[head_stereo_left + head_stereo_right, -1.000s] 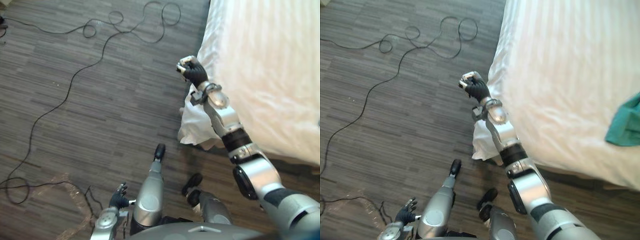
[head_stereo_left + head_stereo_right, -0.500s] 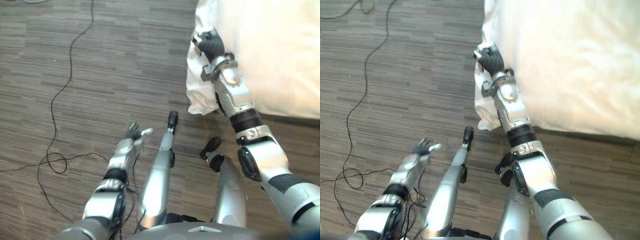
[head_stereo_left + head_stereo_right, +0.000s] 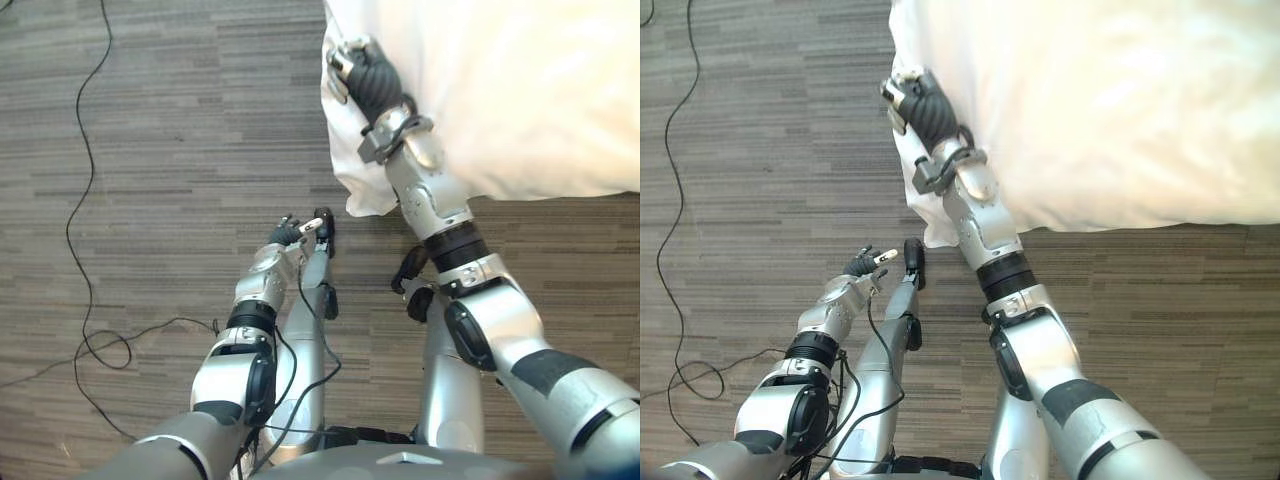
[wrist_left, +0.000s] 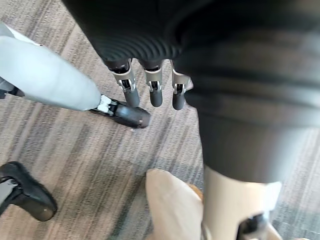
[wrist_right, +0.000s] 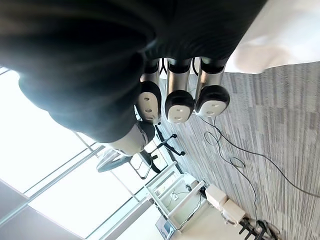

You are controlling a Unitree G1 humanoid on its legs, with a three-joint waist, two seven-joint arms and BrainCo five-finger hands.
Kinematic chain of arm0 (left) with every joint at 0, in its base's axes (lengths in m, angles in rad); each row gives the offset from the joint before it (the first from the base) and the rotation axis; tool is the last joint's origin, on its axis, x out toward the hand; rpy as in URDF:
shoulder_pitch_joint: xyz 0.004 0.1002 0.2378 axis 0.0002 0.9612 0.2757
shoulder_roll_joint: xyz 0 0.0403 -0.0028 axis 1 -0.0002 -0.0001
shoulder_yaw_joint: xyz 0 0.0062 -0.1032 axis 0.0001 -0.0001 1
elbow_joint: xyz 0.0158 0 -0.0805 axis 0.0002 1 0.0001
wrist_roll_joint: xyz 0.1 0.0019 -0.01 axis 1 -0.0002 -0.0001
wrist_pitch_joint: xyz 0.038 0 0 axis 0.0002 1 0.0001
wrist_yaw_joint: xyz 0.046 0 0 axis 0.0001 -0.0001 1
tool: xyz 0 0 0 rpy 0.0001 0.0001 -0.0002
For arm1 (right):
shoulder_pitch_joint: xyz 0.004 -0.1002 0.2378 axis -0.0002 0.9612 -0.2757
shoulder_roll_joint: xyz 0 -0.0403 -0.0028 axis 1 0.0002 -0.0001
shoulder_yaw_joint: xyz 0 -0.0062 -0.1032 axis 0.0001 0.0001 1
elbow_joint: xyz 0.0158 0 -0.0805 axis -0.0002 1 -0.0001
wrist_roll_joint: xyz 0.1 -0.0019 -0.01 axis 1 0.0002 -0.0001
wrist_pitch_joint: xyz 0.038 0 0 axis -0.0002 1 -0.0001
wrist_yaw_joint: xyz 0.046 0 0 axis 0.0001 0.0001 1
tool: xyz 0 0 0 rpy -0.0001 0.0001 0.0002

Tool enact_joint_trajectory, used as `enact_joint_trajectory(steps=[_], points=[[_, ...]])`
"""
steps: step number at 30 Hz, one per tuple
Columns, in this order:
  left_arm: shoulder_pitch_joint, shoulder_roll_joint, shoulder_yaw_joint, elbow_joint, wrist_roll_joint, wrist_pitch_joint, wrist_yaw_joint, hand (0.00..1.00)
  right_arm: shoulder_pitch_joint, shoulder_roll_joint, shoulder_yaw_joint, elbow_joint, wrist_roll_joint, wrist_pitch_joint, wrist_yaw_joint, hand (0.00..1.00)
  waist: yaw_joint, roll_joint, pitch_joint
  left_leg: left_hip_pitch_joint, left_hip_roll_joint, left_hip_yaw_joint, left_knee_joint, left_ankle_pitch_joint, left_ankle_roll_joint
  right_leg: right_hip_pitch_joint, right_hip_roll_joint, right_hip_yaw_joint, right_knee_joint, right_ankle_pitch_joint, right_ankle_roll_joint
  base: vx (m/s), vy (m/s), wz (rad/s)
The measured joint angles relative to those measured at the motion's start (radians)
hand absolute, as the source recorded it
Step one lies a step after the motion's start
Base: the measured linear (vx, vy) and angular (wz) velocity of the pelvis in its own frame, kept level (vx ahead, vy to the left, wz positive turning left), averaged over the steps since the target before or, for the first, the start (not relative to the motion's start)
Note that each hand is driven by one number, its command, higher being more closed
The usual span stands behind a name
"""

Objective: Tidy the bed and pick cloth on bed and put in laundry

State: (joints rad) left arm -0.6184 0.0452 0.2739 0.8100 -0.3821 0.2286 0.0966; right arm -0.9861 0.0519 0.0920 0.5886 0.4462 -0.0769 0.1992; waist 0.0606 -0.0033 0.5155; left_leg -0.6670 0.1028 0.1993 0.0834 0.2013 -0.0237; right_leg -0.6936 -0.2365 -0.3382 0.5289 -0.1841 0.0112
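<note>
The bed (image 3: 520, 90) with its white sheet takes up the upper right of both eye views. A corner of the sheet (image 3: 350, 170) hangs down over the bed's edge toward the floor. My right hand (image 3: 368, 78) is raised at that corner, its back against the sheet. In the right wrist view its fingers (image 5: 179, 102) are curled with nothing in them, and the white sheet (image 5: 290, 35) lies beside them. My left hand (image 3: 288, 235) hovers low over the floor in front of me. Its fingers (image 4: 152, 87) are straight and hold nothing.
Grey plank floor (image 3: 180, 130) stretches to the left of the bed. Far across the room, the right wrist view shows large windows, an office chair (image 5: 167, 142) and a white stand (image 5: 172, 200).
The camera has swung down and toward the bed's corner. My right hand has stayed curled by the sheet's corner. My left arm has lowered and reached forward.
</note>
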Motion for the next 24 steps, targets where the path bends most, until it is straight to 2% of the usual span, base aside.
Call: enact_joint_trajectory(steps=[2, 3, 6, 10, 12, 15, 17, 20, 21, 24], points=[[0.005, 0.001, 0.004, 0.002, 0.000, -0.006, 0.004, 0.00, 0.030, 0.013, -0.008, 0.027, 0.000, -0.019, 0.038, 1.00, -0.002, -0.015, 0.000, 0.028, 0.000, 0.026, 0.008, -0.014, 0.005, 0.028, 0.000, 0.016, -0.016, 0.007, 0.009, 0.06, 0.012, -0.24], [0.018, 0.001, 0.004, 0.003, 0.000, -0.023, 0.015, 0.00, 0.069, 0.019, -0.008, 0.060, 0.001, -0.030, 0.072, 1.00, -0.004, -0.026, 0.000, 0.065, -0.001, 0.046, 0.008, -0.029, 0.007, 0.065, 0.000, 0.026, -0.034, 0.012, 0.014, 0.07, 0.011, -0.23], [0.047, 0.001, 0.003, 0.003, 0.002, -0.044, 0.018, 0.00, 0.178, 0.029, -0.008, 0.088, 0.001, -0.035, 0.118, 1.00, -0.014, -0.037, -0.002, 0.127, -0.007, 0.069, 0.008, -0.048, 0.010, 0.122, -0.005, 0.040, -0.048, 0.013, 0.015, 0.08, 0.008, -0.17], [0.089, 0.001, -0.003, 0.004, 0.017, -0.048, 0.019, 0.00, 0.326, 0.052, -0.017, 0.130, 0.001, -0.040, 0.140, 1.00, -0.022, -0.039, -0.003, 0.195, -0.012, 0.094, -0.001, -0.066, 0.004, 0.175, -0.006, 0.061, -0.059, 0.012, 0.017, 0.07, -0.009, -0.22], [0.123, 0.002, -0.021, 0.010, 0.040, -0.049, 0.019, 0.00, 0.404, 0.056, -0.030, 0.154, 0.001, -0.040, 0.134, 1.00, -0.031, -0.039, -0.004, 0.249, -0.018, 0.105, -0.020, -0.068, 0.001, 0.215, -0.007, 0.073, -0.062, 0.009, 0.023, 0.05, -0.018, -0.20], [0.190, 0.005, -0.039, 0.040, 0.079, -0.065, 0.018, 0.00, 0.511, 0.017, -0.173, 0.215, 0.026, -0.041, 0.067, 1.00, -0.052, -0.041, -0.006, 0.341, -0.027, 0.134, -0.066, -0.068, -0.002, 0.273, -0.009, 0.095, -0.069, 0.004, 0.030, 0.05, -0.014, -0.25], [0.249, 0.011, -0.068, 0.069, 0.100, -0.073, 0.018, 0.00, 0.595, -0.066, -0.234, 0.245, 0.043, -0.042, 0.035, 1.00, -0.072, -0.042, -0.010, 0.402, -0.035, 0.153, -0.105, -0.065, -0.006, 0.311, -0.009, 0.110, -0.078, -0.003, 0.041, 0.05, -0.020, -0.26], [0.326, 0.021, -0.100, 0.097, 0.123, -0.082, 0.012, 0.00, 0.718, -0.142, -0.302, 0.282, 0.071, -0.064, 0.025, 1.00, -0.082, -0.034, -0.025, 0.482, -0.036, 0.159, -0.147, -0.057, -0.015, 0.378, 0.000, 0.108, -0.101, -0.009, 0.048, 0.11, -0.059, -0.13], [0.344, 0.025, -0.104, 0.098, 0.133, -0.083, 0.011, 0.00, 0.743, -0.147, -0.320, 0.290, 0.078, -0.066, 0.025, 1.00, -0.082, -0.034, -0.033, 0.496, -0.035, 0.160, -0.150, -0.056, -0.014, 0.392, 0.002, 0.108, -0.106, -0.011, 0.050, 0.14, -0.077, -0.11], [0.437, 0.050, -0.110, 0.111, 0.171, -0.088, -0.013, 0.00, 0.871, -0.160, -0.410, 0.320, 0.139, -0.089, 0.016, 1.00, -0.085, -0.029, -0.114, 0.556, -0.028, 0.166, -0.156, -0.063, -0.024, 0.469, 0.018, 0.103, -0.152, -0.010, 0.054, 0.15, -0.063, -0.10]])
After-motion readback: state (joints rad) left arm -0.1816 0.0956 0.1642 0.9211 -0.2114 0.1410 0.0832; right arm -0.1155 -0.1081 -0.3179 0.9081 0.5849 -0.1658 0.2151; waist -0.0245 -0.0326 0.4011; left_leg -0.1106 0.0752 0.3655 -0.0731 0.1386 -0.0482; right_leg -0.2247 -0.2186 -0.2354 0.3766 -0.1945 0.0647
